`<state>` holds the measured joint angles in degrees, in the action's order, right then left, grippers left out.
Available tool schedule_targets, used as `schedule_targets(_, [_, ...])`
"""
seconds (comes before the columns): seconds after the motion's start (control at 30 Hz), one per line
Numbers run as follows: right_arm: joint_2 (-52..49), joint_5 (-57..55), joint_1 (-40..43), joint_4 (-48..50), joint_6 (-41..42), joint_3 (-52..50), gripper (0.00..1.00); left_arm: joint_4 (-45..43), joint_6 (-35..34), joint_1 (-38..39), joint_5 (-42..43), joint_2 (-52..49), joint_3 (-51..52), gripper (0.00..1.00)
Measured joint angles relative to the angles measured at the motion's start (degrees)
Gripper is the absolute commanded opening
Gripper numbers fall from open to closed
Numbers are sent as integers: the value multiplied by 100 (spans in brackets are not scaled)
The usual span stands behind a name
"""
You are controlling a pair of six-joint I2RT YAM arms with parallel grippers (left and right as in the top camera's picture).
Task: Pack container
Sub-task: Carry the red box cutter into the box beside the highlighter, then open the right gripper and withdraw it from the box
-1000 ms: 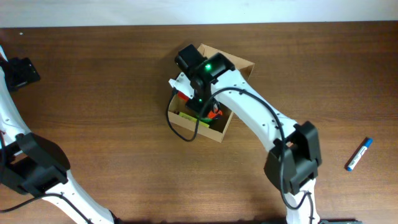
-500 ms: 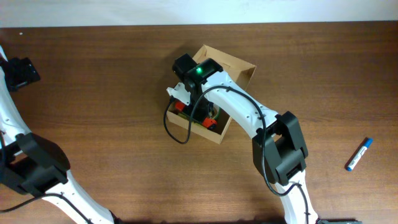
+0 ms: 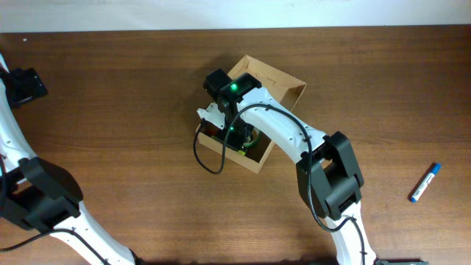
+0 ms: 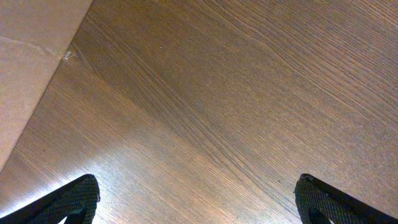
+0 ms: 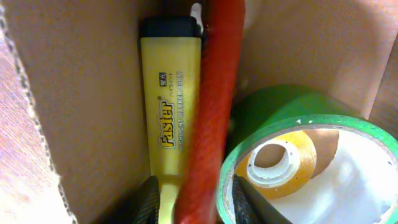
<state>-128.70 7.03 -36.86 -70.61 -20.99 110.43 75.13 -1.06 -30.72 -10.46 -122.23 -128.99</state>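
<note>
The container point(image 3: 283, 77) is an open tan cardboard box at the table's centre; its inner wall shows in the right wrist view point(image 5: 81, 93). My right gripper point(image 3: 232, 132) reaches down inside it. In the right wrist view its fingers point(image 5: 196, 199) are partly open at a red rounded item point(image 5: 214, 106). A yellow highlighter point(image 5: 168, 112) lies against the box wall on the left. A green tape roll point(image 5: 292, 118) with a small yellow roll point(image 5: 277, 165) inside it lies on the right. My left gripper point(image 3: 26, 85) is open and empty over bare table point(image 4: 199, 193) at the far left.
A blue and white marker point(image 3: 425, 182) lies on the table at the far right. A black cable point(image 3: 202, 151) loops beside the box's left front. A pale tan surface point(image 4: 31, 62) shows past the table edge in the left wrist view.
My right gripper has moved a little left and deeper into the box, and the right arm has swung left. The box has shifted slightly. The left arm has not moved.
</note>
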Motion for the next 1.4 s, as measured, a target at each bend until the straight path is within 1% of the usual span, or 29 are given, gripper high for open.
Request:
schedule_targets(0.43, [0,-7,0,26,0,9,39,0,0,0,0,0,0,100])
schedule_targets(0.57, [0,-170,2,-20,0,286,40,0,0,0,0,0,0,100])
schedule_targets(0.77, [0,-225,144,-87,66,337,40,0,0,0,-2,0,0,100])
schedule_targets(0.87, [0,-254,157,-181,114,686,40,-2,0,0,0,0,0,100])
schedule_targets(0.9, [0,-264,157,-203,129,839,35,-2,0,0,0,0,0,100])
schedule_targets(0.93, [0,-269,157,-236,133,953,14,0,0,0,0,0,0,100])
schedule_targets(0.97, [0,-269,157,-258,144,1027,4,0,0,0,0,0,0,100])
schedule_targets(1.27, [2,-286,157,-575,326,1036,4,0,0,0,0,0,2,100])
schedule_targets(1.4, [7,-286,157,-468,363,518,4,0,0,0,-2,0,2,100])
